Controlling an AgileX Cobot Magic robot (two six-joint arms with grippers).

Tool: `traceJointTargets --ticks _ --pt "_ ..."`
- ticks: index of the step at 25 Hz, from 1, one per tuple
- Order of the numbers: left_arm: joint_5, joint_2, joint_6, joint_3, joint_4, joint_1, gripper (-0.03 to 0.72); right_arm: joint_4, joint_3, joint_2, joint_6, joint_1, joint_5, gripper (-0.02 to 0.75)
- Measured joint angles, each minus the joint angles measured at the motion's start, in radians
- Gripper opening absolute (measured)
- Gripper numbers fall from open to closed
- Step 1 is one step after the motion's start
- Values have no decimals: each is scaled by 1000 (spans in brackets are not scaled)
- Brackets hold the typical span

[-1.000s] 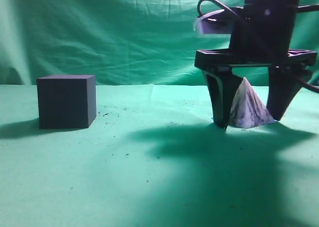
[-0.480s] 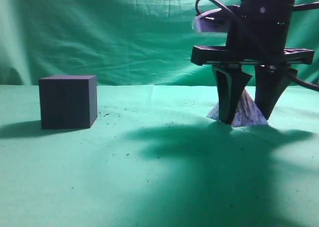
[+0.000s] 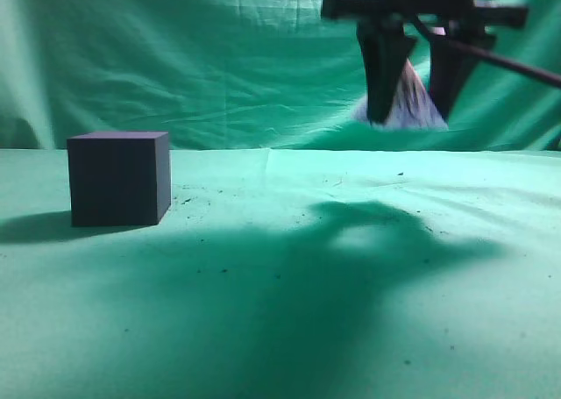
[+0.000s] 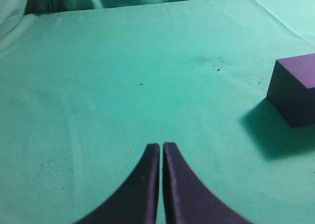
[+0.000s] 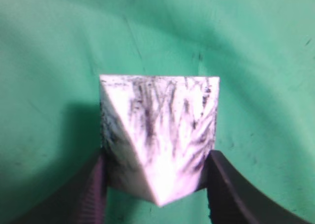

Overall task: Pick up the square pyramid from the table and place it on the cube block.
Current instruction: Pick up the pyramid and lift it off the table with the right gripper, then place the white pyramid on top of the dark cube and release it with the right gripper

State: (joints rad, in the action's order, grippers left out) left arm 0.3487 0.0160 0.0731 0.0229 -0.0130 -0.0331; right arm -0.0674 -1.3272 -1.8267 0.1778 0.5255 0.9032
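My right gripper [image 3: 408,110] clamped on pyramid [image 3: 410,101], airborne; cube [image 3: 118,178] at 8 o'clock on table [image 3: 280,311]. Left gripper [image 4: 161,157] closed, empty. Risk: sloped faces slip out, tilted landing.

Pyramid [image 5: 160,140]: white, dark purple-black marbled streaks. Cube [image 3: 118,178]: matte dark purple-black. Tabletop [image 3: 280,311]: green cloth, small dark specks.

No text, label, brand, number or sign can be read on anything in these views.
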Motion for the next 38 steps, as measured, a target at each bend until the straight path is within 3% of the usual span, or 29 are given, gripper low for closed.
traceJointTargets --ticks 5,15,22,29,31,33,38 --pt "0 0 0 0 0 0 0 -4 -168 20 -54 78 145 362" --pt "0 0 0 0 0 0 0 18 -510 -158 -71 352 287 362" --pt "0 0 0 0 0 0 0 22 -711 -365 -77 380 332 362" --pt "0 0 0 0 0 0 0 20 -738 -417 -77 380 339 362" --pt "0 0 0 0 0 0 0 19 -749 -401 -77 380 339 267" --pt "0 0 0 0 0 0 0 19 -754 -399 -77 380 339 276" --pt "0 0 0 0 0 0 0 47 -790 -437 -82 380 340 614"
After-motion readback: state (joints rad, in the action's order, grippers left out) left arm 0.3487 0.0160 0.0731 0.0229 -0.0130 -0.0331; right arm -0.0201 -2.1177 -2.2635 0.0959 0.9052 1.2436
